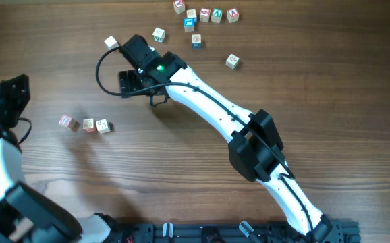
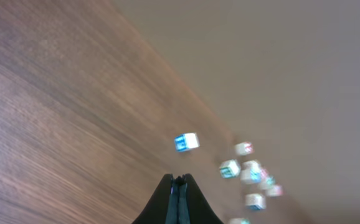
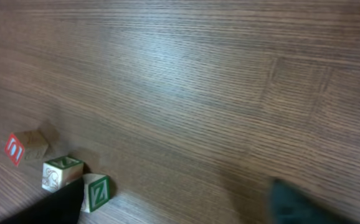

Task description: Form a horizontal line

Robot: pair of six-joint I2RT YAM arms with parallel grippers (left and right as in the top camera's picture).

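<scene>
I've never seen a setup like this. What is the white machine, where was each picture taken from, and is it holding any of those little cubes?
Two robot arms work at a wooden table. The top picture looks down from above; the other two come from cameras on each wrist. The right gripper hangs open and empty near the row of three cubes, which its wrist camera also shows. The left gripper, at the table's left edge, is shut on nothing. More loose cubes lie scattered at the top.

A: Where is the right arm (image 1: 215,111)?
B: It reaches from the bottom right up to the upper middle. The right tool (image 3: 174,202) has its fingers apart.
A: And the left tool (image 2: 179,186)?
B: Its fingers are pressed together, holding nothing.
</scene>
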